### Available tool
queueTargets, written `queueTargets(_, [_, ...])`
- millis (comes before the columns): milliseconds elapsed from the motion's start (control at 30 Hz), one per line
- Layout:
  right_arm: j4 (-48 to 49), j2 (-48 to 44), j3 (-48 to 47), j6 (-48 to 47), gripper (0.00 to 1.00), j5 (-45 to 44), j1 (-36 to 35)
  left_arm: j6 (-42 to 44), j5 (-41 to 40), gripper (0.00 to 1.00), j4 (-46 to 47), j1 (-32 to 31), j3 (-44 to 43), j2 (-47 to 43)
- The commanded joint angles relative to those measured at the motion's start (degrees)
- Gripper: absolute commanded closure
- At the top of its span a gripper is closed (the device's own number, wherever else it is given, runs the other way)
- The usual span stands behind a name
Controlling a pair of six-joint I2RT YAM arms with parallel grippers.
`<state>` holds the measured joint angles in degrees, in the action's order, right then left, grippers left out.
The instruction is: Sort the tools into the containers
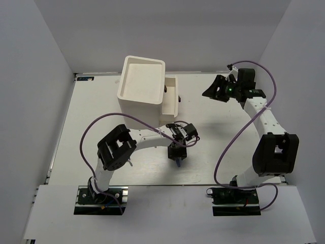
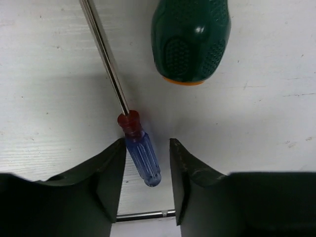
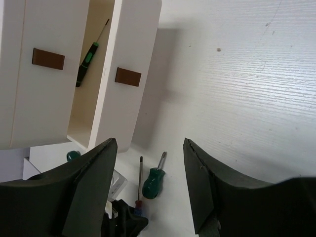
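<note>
Straddling the blue-handled screwdriver toward the near edge of the surface, my left fingers stand apart, unclamped; my right fingers hang apart, holding nothing.

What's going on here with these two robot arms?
A robot is sorting tools into a cabinet. The left gripper is down at the table, its open jaws either side of the handle of a blue screwdriver, not yet clamped on it. A green screwdriver lies just beyond. The right gripper hangs open and empty near the cabinet, where a pulled-out drawer already holds a thin screwdriver.
</note>
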<state>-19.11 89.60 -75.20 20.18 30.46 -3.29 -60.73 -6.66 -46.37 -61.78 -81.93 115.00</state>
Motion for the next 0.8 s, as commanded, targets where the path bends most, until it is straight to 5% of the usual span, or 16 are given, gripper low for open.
queueTargets(0, [1.62,-3.38,1.37,0.03,0.38,1.62,0.74,-0.62,-3.45,0.51,-0.29,-1.06,-1.30,3.12])
queueTargets(200, [0.92,-5.31,3.04,-0.94,0.43,1.36,1.62,1.48,-4.32,0.99,-3.89,-2.64,-2.80,1.72])
queueTargets(400, [0.39,-5.40,3.83,-2.16,0.57,1.97,2.76,2.55,-7.31,1.00,-10.31,-4.84,-2.80,-7.75])
queueTargets(567, [-1.10,-4.79,3.57,-5.85,0.59,2.41,2.59,6.74,-11.88,1.00,-15.94,-7.47,-11.65,-11.72])
queueTargets(700, [-5.04,-3.31,3.31,-17.16,0.23,-4.76,2.67,13.87,-15.83,1.00,-13.22,-6.35,-23.67,-11.73])
queueTargets(733, [-7.93,-2.86,2.87,-17.98,0.28,-4.62,4.33,14.41,-17.24,1.00,-13.22,-6.34,-25.63,-11.73])
queueTargets(767, [-9.52,-1.46,1.56,-19.55,0.63,-3.92,4.69,16.59,-18.47,1.00,-12.52,-4.86,-27.39,-10.95])
